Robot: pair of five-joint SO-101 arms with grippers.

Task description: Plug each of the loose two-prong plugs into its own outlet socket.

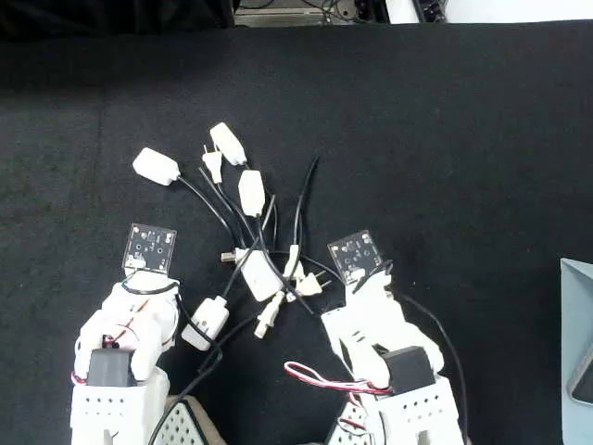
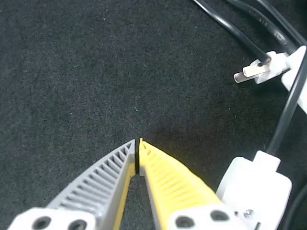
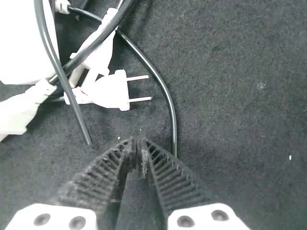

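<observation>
A tangle of white plugs and outlet sockets on black cables lies mid-table. One two-prong plug (image 1: pixel 310 285) (image 3: pixel 109 91) lies flat just beyond my right gripper (image 3: pixel 137 142), whose black fingers are shut on nothing. A curved black cable (image 3: pixel 165 100) runs past the plug's prongs. My left gripper (image 2: pixel 138 143), grey and yellow, is also shut and empty over bare mat. Beside it lies a white socket block (image 1: pixel 206 322) (image 2: pixel 254 187), and farther off a plug (image 1: pixel 229 256) (image 2: pixel 254 71) shows its metal prongs. More sockets (image 1: pixel 156 166) (image 1: pixel 251 193) and a small plug (image 1: pixel 212 164) lie farther back.
A black mat (image 1: pixel 445 139) covers the table, with open room at the far side and to the right. The left arm (image 1: pixel 125 338) and right arm (image 1: pixel 384 338) stand at the near edge. A pale blue box (image 1: pixel 579 343) sits at the right edge.
</observation>
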